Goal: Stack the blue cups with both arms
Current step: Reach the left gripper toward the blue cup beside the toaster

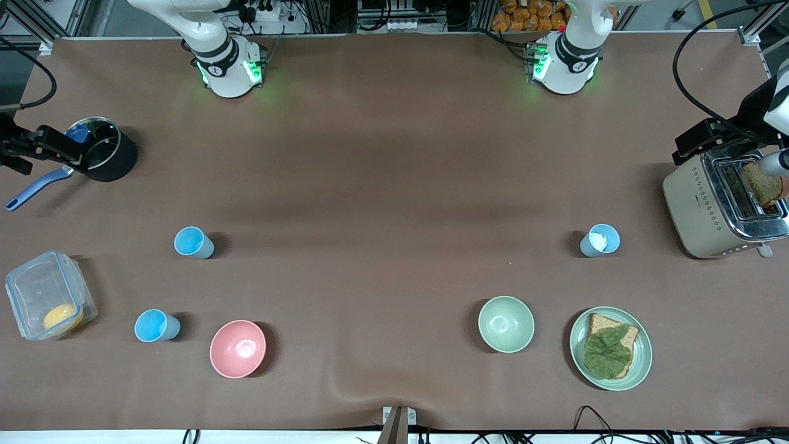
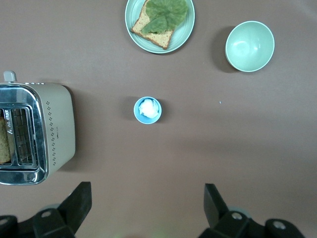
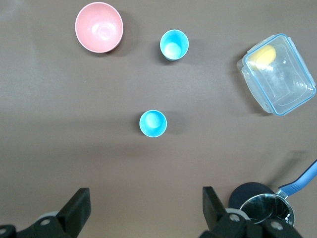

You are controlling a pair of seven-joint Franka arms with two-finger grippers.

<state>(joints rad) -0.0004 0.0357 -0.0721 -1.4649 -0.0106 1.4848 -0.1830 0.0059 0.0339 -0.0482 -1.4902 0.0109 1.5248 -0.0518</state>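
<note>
Front view shows nothing yet grasped: three blue cups stand upright and well apart on the brown table covering (image 1: 394,185). Nearest the camera, toward the right arm's end, a sky-blue cup (image 1: 156,325) stands just beside the pink bowl (image 1: 238,348); a second sky-blue cup (image 1: 193,242) stands farther from the camera than it, and a paler cup with white inside (image 1: 599,240) stands toward the left arm's end, farther from the camera than the pale green bowl (image 1: 506,324) and the plate of bread and leaf (image 1: 610,348). The right gripper (image 3: 143,210) is held high with its fingers spread wide over bare table, the second sky-blue cup (image 3: 153,123) lying close ahead of it; the left gripper (image 2: 146,208) is likewise spread wide above the paler cup (image 2: 147,109). The step in hand is judged to be the first approach, and it would be done best if each cup were taken by its wall near the rim, squarely, so that the light tumbler is not tipped, and lowered straight into its mate. The covering is flat at the edge nearest the camera. A clear lidded box (image 1: 49,302), a black pot (image 1: 105,150) and a toaster (image 1: 724,206) are set at the table's ends; cables and racks are seen past the arm bases.
</note>
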